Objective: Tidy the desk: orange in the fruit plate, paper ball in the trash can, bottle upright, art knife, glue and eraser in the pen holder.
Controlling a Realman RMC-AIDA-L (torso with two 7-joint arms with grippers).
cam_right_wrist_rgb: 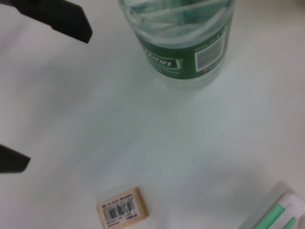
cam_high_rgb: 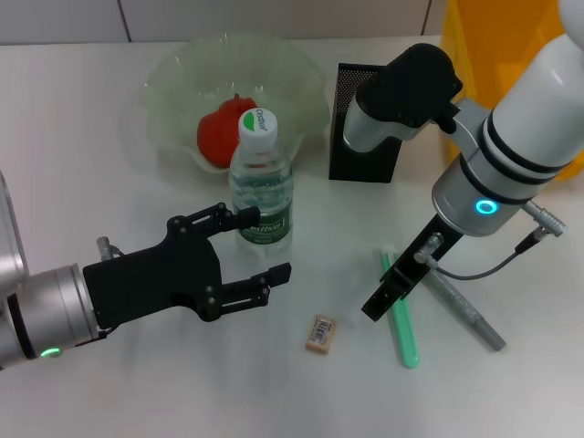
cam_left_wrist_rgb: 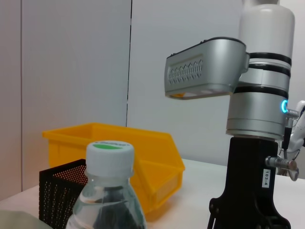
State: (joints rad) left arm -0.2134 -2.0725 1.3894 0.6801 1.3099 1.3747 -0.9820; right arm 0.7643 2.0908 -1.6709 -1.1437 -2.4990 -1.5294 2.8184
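The bottle (cam_high_rgb: 261, 187) stands upright in front of the fruit plate (cam_high_rgb: 178, 78), which holds the orange (cam_high_rgb: 222, 137). My left gripper (cam_high_rgb: 266, 243) is open just in front of the bottle, its upper finger (cam_high_rgb: 239, 216) at the label. The eraser (cam_high_rgb: 320, 333) lies flat on the table. A green stick (cam_high_rgb: 400, 318) and a grey pen-shaped stick (cam_high_rgb: 467, 312) lie at the right; which is the art knife and which the glue I cannot tell. My right gripper (cam_high_rgb: 381, 299) hangs over the green stick's left side. The pen holder (cam_high_rgb: 363, 137) stands behind. The paper ball is out of view.
The yellow trash can (cam_high_rgb: 497, 41) is at the back right, behind my right arm. The left wrist view shows the bottle cap (cam_left_wrist_rgb: 110, 153), pen holder (cam_left_wrist_rgb: 57, 191) and trash can (cam_left_wrist_rgb: 147, 152). The right wrist view shows the bottle (cam_right_wrist_rgb: 188, 45) and eraser (cam_right_wrist_rgb: 121, 208).
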